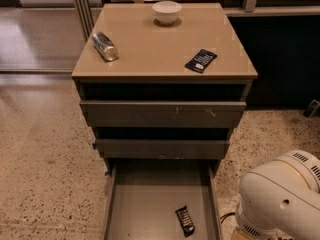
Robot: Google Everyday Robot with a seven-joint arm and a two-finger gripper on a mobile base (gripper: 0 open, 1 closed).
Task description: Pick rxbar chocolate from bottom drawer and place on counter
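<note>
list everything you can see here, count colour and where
rxbar: 1, black, on the bottom drawer's floor, front right
packet: 1, black with a white label, counter, front right
can: 1, silver, lying on its side, counter, left
bowl: 1, white, counter, back centre
counter: 1, tan, top of the cabinet
top drawer: 1, grey-brown, just under the counter
middle drawer: 1, grey-brown, below the top drawer
bottom drawer: 1, grey, lowest, pulled open
arm: 1, white, lower right, beside the bottom drawer
gripper: 1, tan, bottom edge, right, partly in view
</note>
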